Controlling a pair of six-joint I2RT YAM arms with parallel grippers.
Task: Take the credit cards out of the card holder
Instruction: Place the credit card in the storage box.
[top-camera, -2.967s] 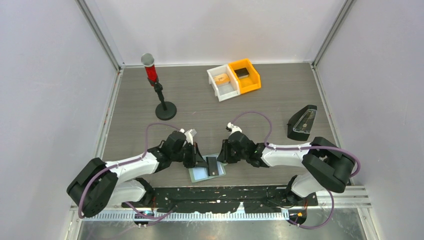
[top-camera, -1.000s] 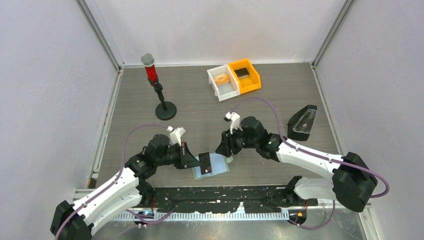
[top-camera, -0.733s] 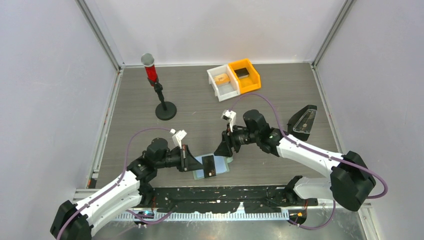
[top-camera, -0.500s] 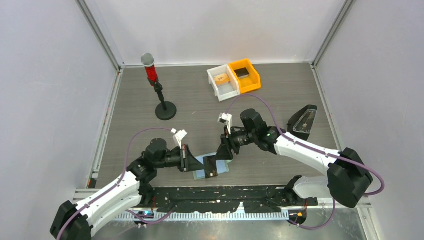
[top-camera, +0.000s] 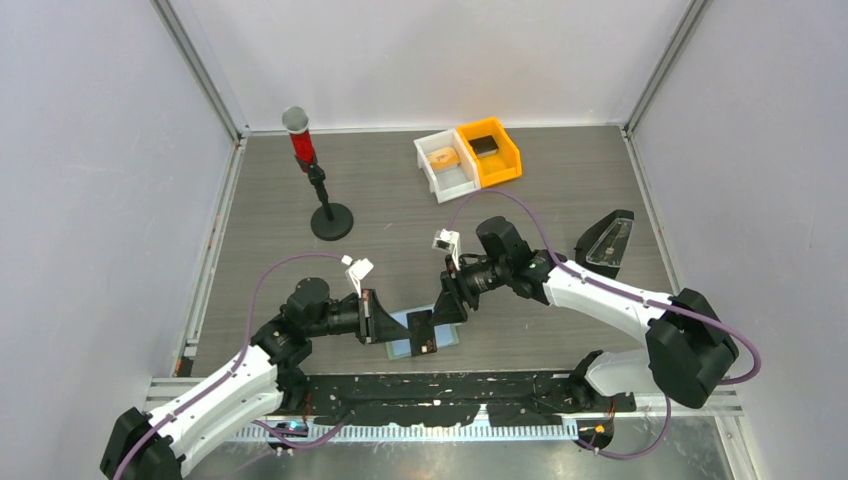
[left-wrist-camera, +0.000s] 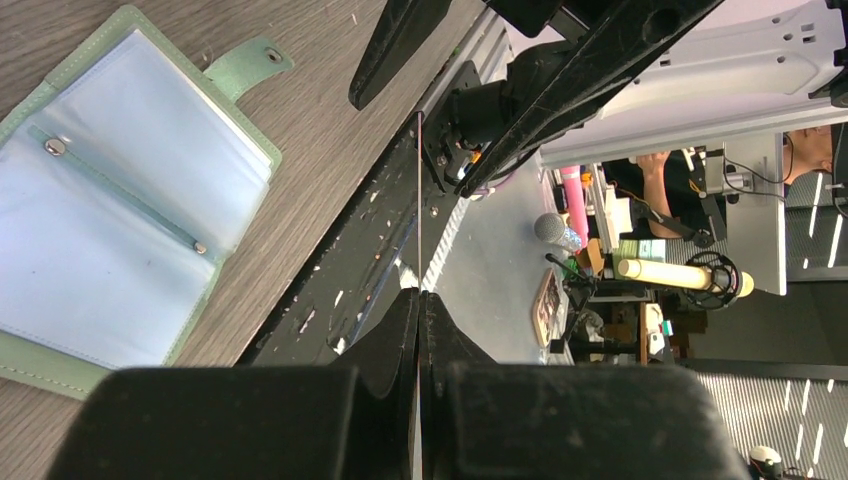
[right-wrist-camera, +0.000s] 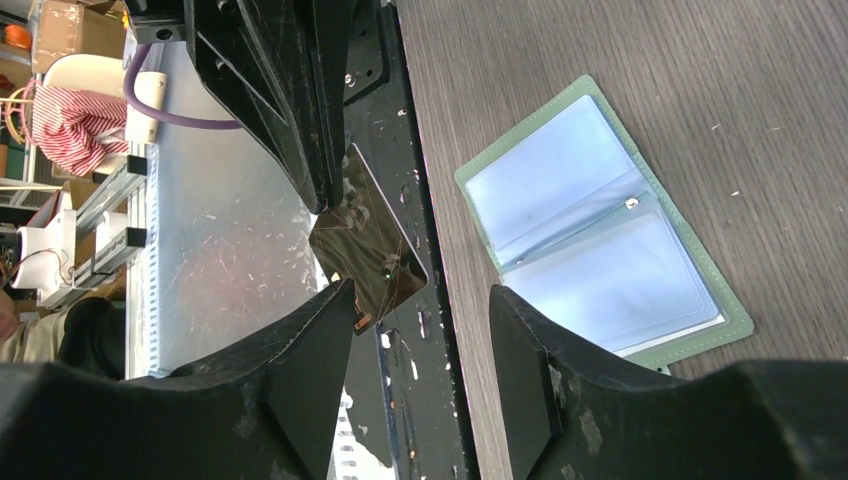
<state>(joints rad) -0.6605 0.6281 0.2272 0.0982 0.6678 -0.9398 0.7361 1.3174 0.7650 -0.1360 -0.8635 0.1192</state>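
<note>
We hold a dark credit card (top-camera: 421, 331) clamped in the left gripper (top-camera: 384, 322), above the open card holder (top-camera: 398, 346). It lies at 7 o'clock from our right gripper (top-camera: 448, 304), whose jaws stand apart, empty.

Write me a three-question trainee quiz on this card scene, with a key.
1. True or false: the card holder lies unfolded on the table.
2. Which gripper pinches the dark card? A left, B right, C neither.
3. Fill in: the right gripper has its jaws ___.
Key: 1 true; 2 A, the left gripper; 3 open.
</note>
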